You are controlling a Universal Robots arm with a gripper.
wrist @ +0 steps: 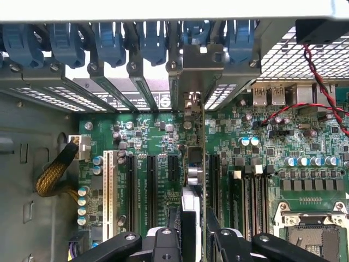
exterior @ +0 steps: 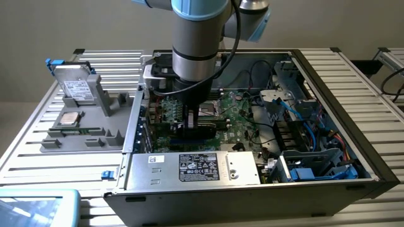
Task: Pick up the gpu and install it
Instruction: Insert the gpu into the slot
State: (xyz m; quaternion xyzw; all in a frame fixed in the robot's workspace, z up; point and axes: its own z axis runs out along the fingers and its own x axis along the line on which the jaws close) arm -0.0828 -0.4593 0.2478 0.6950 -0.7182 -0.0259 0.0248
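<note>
The gpu (wrist: pixel 192 174) is seen edge-on in the wrist view, standing upright over the green motherboard (wrist: pixel 158 136). Its thin green board and dark cooler run along one of the black expansion slots. Its silver end bracket (wrist: pixel 199 63) sits at the rear slot openings of the case. My gripper (wrist: pixel 191 221) is shut on the card, one black finger (wrist: pixel 170 221) on each face. In the exterior view the gripper (exterior: pixel 192 125) reaches down inside the open computer case (exterior: pixel 328 61), with the gpu (exterior: pixel 205 126) low over the motherboard.
Blue slot latches (wrist: pixel 109 41) line the rear wall. A white slot (wrist: pixel 107 185) and a braided cable (wrist: pixel 52 174) lie to one side, the CPU socket (wrist: pixel 313 234) to the other. The power supply (exterior: pixel 196 168), the drive cage (exterior: pixel 315 161) and a grey fixture holding a hard drive (exterior: pixel 77 87) surround the work area.
</note>
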